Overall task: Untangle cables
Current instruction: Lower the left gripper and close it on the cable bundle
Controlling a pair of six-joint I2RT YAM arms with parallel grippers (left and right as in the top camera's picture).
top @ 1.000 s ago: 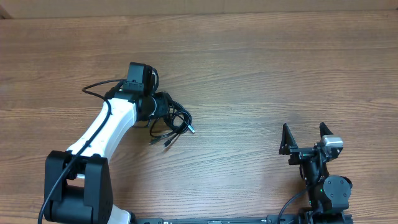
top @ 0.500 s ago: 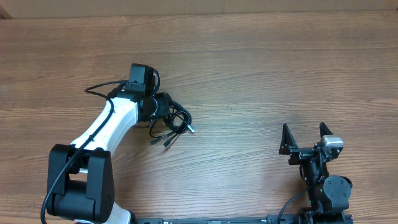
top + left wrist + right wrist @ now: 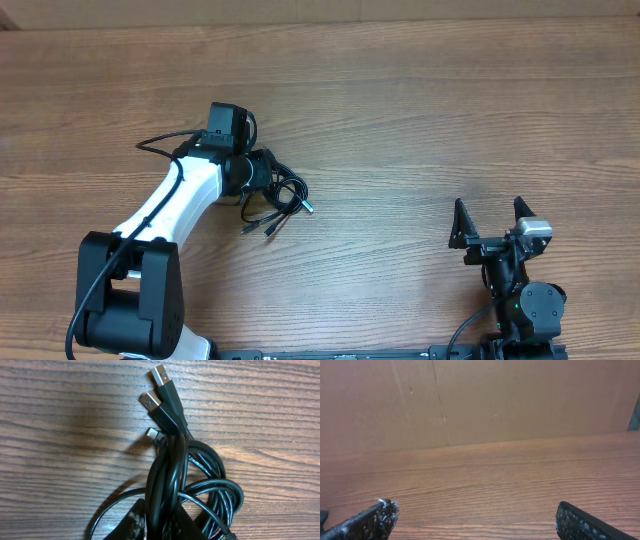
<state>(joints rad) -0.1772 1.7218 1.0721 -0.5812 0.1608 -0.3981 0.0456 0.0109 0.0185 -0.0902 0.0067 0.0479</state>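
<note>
While the left gripper point(image 3: 264, 174) clamps the cables point(image 3: 287, 194) at nine o'clock, the right gripper point(image 3: 490, 222) sits spread wide at four o'clock.

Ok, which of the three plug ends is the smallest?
The lowest plug in the left wrist view, a slim silver tip; the two USB plugs above it are wider.

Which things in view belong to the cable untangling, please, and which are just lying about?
Part of the job:
- black cables, bunched in loops, with USB plugs
- left pincer, closed on the bundle

Just there:
- right pincer, open and far from the bundle
- wooden table
- cardboard wall
</note>
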